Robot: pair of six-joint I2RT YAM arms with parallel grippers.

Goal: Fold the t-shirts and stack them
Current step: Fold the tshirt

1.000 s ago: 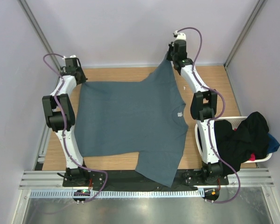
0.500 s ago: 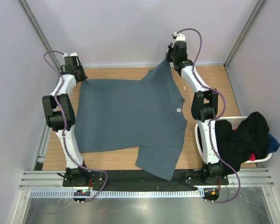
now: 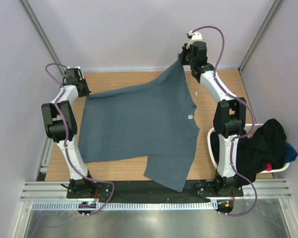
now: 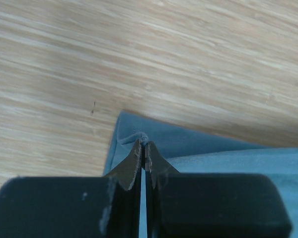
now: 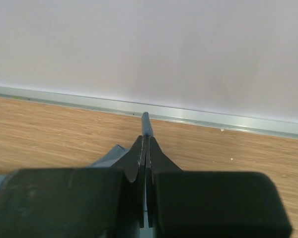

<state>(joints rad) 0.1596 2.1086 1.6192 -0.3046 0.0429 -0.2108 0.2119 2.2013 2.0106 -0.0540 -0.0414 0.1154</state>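
Observation:
A slate blue-grey t-shirt (image 3: 139, 129) lies spread on the wooden table (image 3: 213, 82), its near sleeve hanging over the front edge. My left gripper (image 3: 83, 90) is shut on the shirt's far left corner (image 4: 139, 136), low over the table. My right gripper (image 3: 181, 59) is shut on the far right corner (image 5: 146, 124) and holds it raised near the back wall. Other t-shirts, black (image 3: 260, 146), blue (image 3: 291, 151) and red (image 3: 269, 167), are piled in a basket at the right.
A white plastic laundry basket (image 3: 212, 148) stands at the right edge beside the right arm's base. The back wall's metal rail (image 5: 223, 121) runs close behind the right gripper. Side walls close in the table.
Both grippers have moved. The left one moved nearer, the right one moved up, and the shirt's far edge is stretched tighter between them.

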